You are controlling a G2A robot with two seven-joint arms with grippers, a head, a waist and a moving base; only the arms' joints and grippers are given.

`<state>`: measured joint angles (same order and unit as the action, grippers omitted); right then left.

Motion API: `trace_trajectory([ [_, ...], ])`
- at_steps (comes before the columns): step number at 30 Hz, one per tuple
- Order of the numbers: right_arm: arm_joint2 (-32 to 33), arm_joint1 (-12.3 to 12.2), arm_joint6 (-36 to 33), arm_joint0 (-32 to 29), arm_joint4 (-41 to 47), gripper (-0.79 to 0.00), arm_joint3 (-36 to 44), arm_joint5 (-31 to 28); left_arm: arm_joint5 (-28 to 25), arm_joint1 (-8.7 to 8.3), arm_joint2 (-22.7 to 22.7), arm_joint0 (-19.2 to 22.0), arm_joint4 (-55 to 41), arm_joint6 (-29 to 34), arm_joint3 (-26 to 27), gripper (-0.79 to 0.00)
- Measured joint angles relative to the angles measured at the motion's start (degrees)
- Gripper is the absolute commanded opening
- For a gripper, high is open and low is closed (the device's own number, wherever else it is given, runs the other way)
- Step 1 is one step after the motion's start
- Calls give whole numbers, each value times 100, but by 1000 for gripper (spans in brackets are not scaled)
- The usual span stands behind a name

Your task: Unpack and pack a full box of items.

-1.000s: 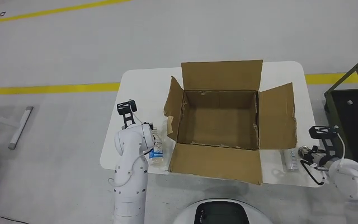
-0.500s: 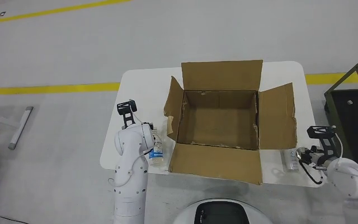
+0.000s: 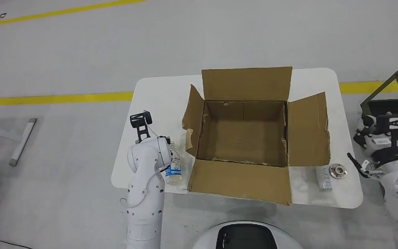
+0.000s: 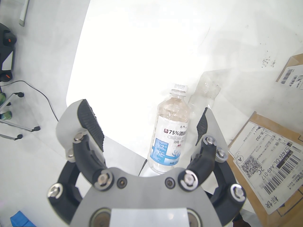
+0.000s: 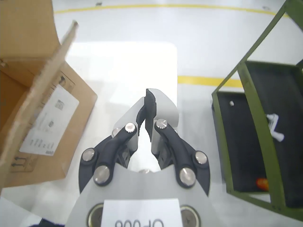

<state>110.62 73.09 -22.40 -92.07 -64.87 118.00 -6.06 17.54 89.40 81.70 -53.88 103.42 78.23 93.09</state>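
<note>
Left tool (image 4: 146, 115) hangs jaws apart over the bottle lying on its side, lower left of the top view beside the empty box (image 3: 239, 180). I'd centre on its labelled body before closing, then clear the flap (image 3: 191, 127). Right tool (image 5: 146, 109) sits pinched together, empty.

From above, the left arm (image 3: 146, 163) covers part of the bottle (image 3: 175, 170). Beside the box (image 3: 239, 180), on the surface (image 3: 163, 103), a white item (image 3: 323, 178) and a round item (image 3: 337, 170) are too small to identify.
</note>
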Motion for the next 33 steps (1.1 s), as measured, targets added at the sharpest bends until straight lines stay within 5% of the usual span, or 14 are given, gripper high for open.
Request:
trace_trajectory([
  [6, -159, 24, 555, 80, 63, -785, 40, 235, 0, 0, 0, 0, 0, 0, 0, 0],
  [23, -217, 38, 547, 104, 283, -785, 17, 371, -238, -28, 399, -47, -441, 90, 81, 0],
  [33, -217, 38, 547, 104, 283, -785, 17, 371, -1144, -90, 668, -435, -1044, 649, 776, 0],
])
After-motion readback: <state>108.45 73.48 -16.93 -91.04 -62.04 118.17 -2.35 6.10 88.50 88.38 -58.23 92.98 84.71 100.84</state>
